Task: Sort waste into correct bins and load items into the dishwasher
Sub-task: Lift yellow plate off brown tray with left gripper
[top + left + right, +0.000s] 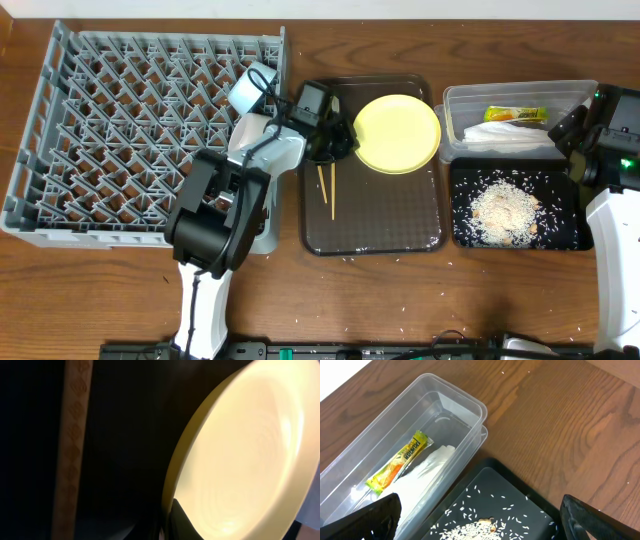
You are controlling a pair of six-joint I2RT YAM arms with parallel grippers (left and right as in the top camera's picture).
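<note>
**Left fingers** (183,521): one dark tip shows against the lower rim of the yellow plate (250,455). The pair has closed on the rim. Coming in at the edge rather than from above is judged to suit a flat dish that offers no other hold. The plate lies on the brown tray (375,235), with the chopsticks (327,188) just beside it on the arm's side. The dish rack (120,130) stands just left of that tray on the tabletop (500,300). Plate and chopsticks are not yet racked.

**Right fingers** (377,517): spread wide and holding nothing, over the black tray (492,464). This tray holds the rice crumbs (505,208). The clear tub (470,400) sits against its far side and contains the wrapper (400,462) and the napkin (430,472). Food scraps and dry litter are thus kept apart by kind. The right arm appears parked clear of the left arm's work.
</note>
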